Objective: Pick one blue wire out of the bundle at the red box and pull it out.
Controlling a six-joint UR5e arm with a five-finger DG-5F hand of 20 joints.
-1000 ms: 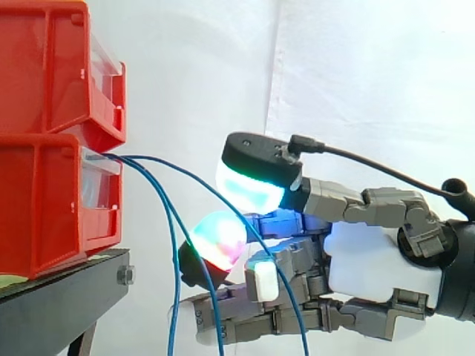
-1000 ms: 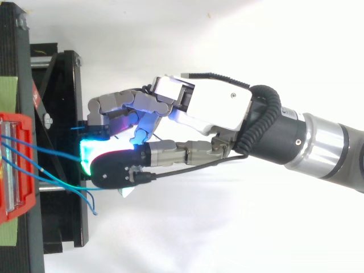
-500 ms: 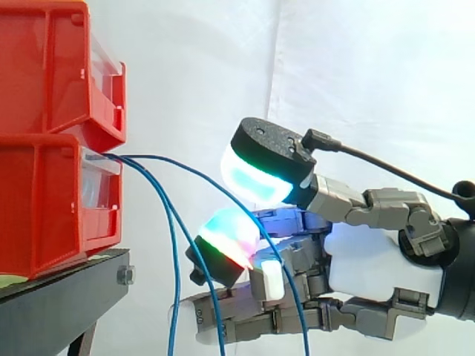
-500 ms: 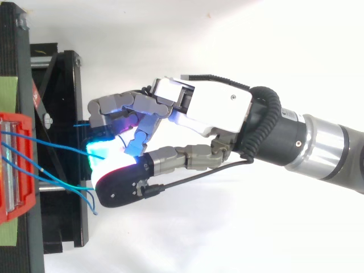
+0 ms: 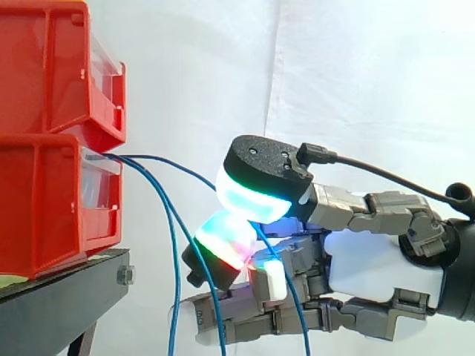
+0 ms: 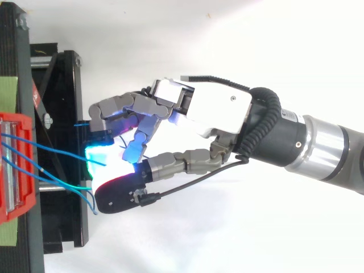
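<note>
We see the curled fingers and thumb of the grey-and-white robot hand closed on one thin blue wire, caught between two glowing pads. From there the wire arcs back to the front of the lower red plastic box. Beside it, two more blue wires leave the same box and hang down past the black metal stand.
</note>
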